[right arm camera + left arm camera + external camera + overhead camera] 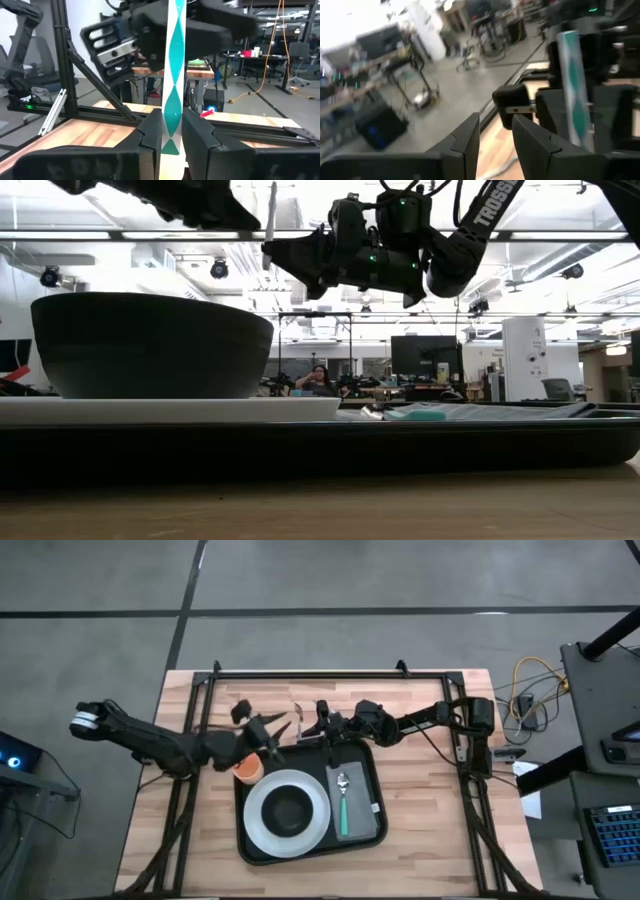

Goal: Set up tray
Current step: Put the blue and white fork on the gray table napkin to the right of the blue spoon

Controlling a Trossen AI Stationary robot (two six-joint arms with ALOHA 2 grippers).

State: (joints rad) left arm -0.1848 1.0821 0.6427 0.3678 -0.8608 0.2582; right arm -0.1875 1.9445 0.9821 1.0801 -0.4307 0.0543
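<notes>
Grey concrete floor point(400, 580), ceiling lights point(218, 268), desks with monitors point(418, 352) behind

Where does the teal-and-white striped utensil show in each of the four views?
High view: teal-and-white utensil, a thin sliver just beyond the tray's far rim.
Low view: pale upright strip at the top, left of centre.
Left wrist view: upright, right of centre.
Right wrist view: upright, dead centre.
Shared landmark: the right tool gripping it.
</notes>
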